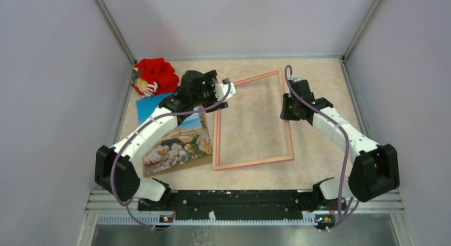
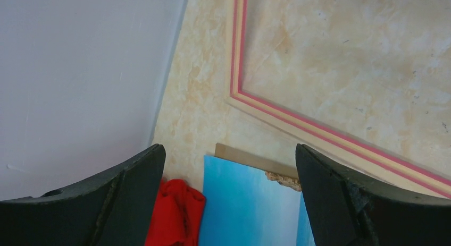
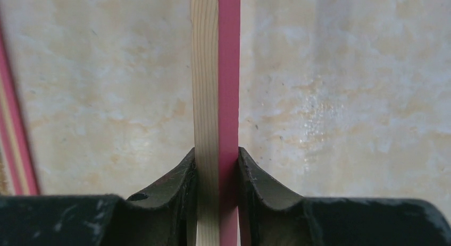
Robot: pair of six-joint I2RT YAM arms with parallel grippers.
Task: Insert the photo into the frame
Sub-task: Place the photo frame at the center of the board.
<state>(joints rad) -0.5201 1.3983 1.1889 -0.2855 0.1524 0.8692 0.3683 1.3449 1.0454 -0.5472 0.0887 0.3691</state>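
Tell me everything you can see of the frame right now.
The frame is a thin-railed rectangle, pink with a pale wood-coloured stripe, and empty: the table shows through it. It lies skewed, right of the photo. The right gripper is shut on its right rail; the open left gripper hovers near its far-left corner, not touching.

Place: a robot test cell in a lab.
Enclosure: plain pale wall panels [image 1: 53, 70] on three sides, joined by slim metal corner posts [image 1: 113, 28].
Rig: two white-and-black arms [image 1: 154, 129] bolted to a black base rail [image 1: 239, 198], with purple cables [image 1: 347, 166] along them.
Work surface: beige marble-patterned counter [image 1: 319, 81].
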